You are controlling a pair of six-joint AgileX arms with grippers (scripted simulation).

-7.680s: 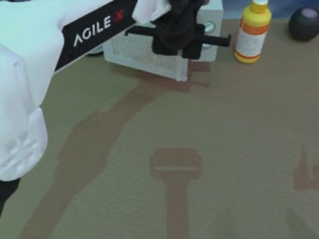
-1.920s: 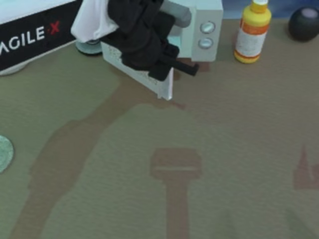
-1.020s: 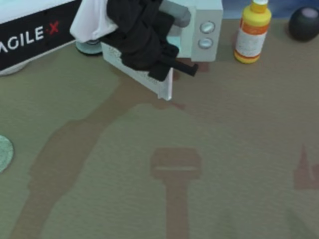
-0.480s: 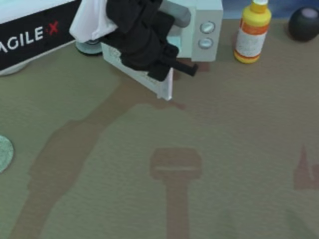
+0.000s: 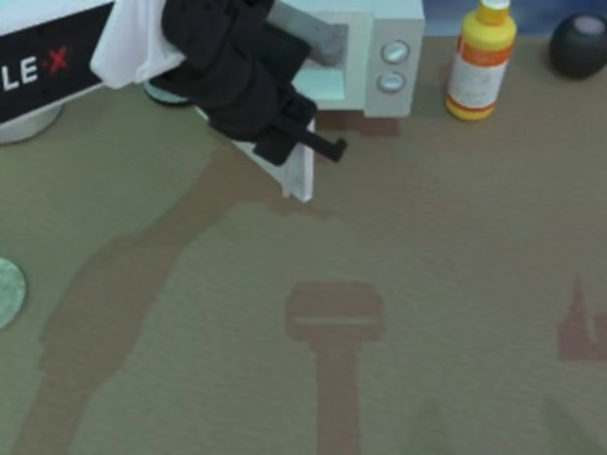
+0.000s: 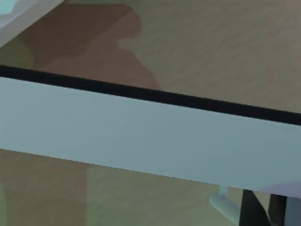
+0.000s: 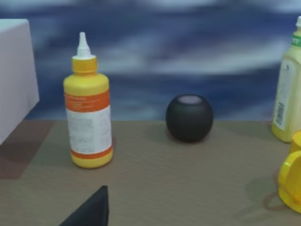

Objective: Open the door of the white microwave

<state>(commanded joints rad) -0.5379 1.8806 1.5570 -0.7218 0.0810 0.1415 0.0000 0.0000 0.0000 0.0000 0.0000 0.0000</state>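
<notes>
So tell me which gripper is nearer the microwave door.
Left. The left gripper is right at the door, over its free edge. The right gripper is out of the top view, off toward the right side.

Even, fairly bright light falls from above: reddish-brown arm shadows stripe the textured olive-brown tabletop [image 5: 446, 246], one pooling beside the swung-out flat white door [image 5: 302, 171] (soft-edged, all of them). No glare; the right wrist view's blue backdrop is blurred.
</notes>
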